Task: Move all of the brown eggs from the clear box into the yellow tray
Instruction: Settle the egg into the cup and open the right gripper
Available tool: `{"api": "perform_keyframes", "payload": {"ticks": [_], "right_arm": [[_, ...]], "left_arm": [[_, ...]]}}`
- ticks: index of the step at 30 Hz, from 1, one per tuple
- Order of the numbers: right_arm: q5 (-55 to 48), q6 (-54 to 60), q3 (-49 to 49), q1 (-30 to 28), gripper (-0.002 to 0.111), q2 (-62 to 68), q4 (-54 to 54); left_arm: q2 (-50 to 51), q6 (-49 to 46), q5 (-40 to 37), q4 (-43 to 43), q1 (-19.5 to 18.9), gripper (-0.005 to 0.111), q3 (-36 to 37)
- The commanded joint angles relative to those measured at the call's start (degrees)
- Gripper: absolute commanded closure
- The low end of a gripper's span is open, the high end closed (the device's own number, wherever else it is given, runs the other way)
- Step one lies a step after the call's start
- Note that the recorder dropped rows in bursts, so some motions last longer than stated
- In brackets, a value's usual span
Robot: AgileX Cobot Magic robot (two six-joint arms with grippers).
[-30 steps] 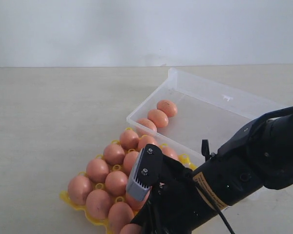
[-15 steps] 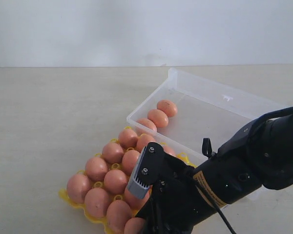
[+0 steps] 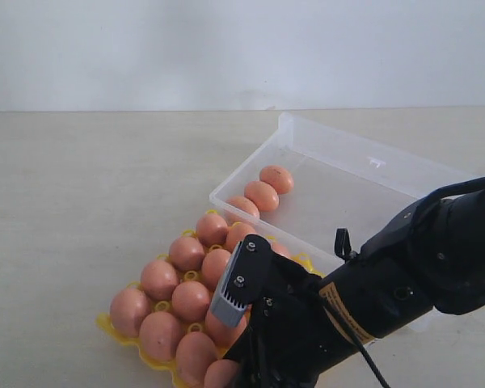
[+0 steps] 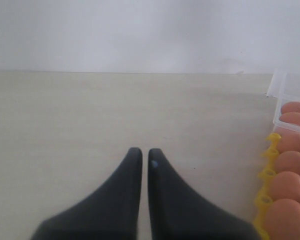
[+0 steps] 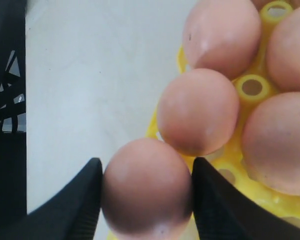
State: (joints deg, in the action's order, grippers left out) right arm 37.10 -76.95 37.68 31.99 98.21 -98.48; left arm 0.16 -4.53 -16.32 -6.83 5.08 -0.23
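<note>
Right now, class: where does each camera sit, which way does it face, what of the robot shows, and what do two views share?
Exterior view: off the arms, facing across the table toward the wall, over yellow tray and clear box; right arm shows.
Left wrist view: on the left arm, looking across the table past the shut left gripper.
Right wrist view: on the right arm, looking down past the right gripper, shut on a brown egg at the tray's edge.
Shared: all show eggs in the tray.
</note>
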Motion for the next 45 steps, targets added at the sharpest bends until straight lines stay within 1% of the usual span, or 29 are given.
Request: {"api": "perform_keyframes", "payload": {"ticks": [1,4,5,7,8,10,12,18,25,30,35,41,45], "right_arm": [[-3.6,0.4,0.0,0.0,0.108,-0.4,1.6],[-4.6,0.4,0.0,0.0,0.108,-0.4,2.4],[-4.4,0.4,0.0,0.0,0.105,-0.4,2.4],[-3.9,0.4,0.0,0.0,0.090,-0.4,2.4],[-3.9,0.4,0.0,0.0,0.078,-0.4,2.4],[-3.9,0.4,0.0,0.0,0.061,-0.4,2.5],[-3.9,-0.3,0.0,0.0,0.052,-0.4,2.5],[-3.9,-0.8,0.0,0.0,0.051,-0.4,2.5],[-3.9,-1.3,2.5,0.0,0.051,-0.4,2.7],[-3.9,-4.7,4.5,0.0,0.051,-0.4,2.7],[-3.7,-5.6,5.1,0.0,0.051,-0.4,2.7],[2.5,-8.5,5.2,0.0,0.051,-1.5,2.7],[2.1,-8.9,5.2,0.0,0.051,-5.4,2.7]], "left_arm": [[-0.2,0.0,0.3,0.2,0.3,0.103,0.2],[-0.2,0.0,0.3,0.2,0.3,0.103,0.2],[-0.2,0.0,0.3,0.2,0.3,0.103,0.2],[-0.2,0.0,0.3,0.2,0.3,0.103,0.2],[-0.2,0.0,0.3,0.2,0.3,0.103,0.2],[-0.2,0.0,0.3,0.2,0.3,0.103,0.2],[-0.2,0.0,0.3,0.2,0.3,0.103,0.2],[-0.2,0.0,0.3,0.2,0.3,0.103,0.2],[-0.2,0.0,0.4,0.2,0.3,0.103,0.2],[-0.2,0.0,0.4,0.2,0.3,0.103,0.2],[-0.2,0.0,0.4,0.2,0.3,0.103,0.2],[-0.2,0.0,0.2,0.2,0.3,0.103,0.2],[-0.2,0.0,0.2,0.2,0.3,0.103,0.2]]}}
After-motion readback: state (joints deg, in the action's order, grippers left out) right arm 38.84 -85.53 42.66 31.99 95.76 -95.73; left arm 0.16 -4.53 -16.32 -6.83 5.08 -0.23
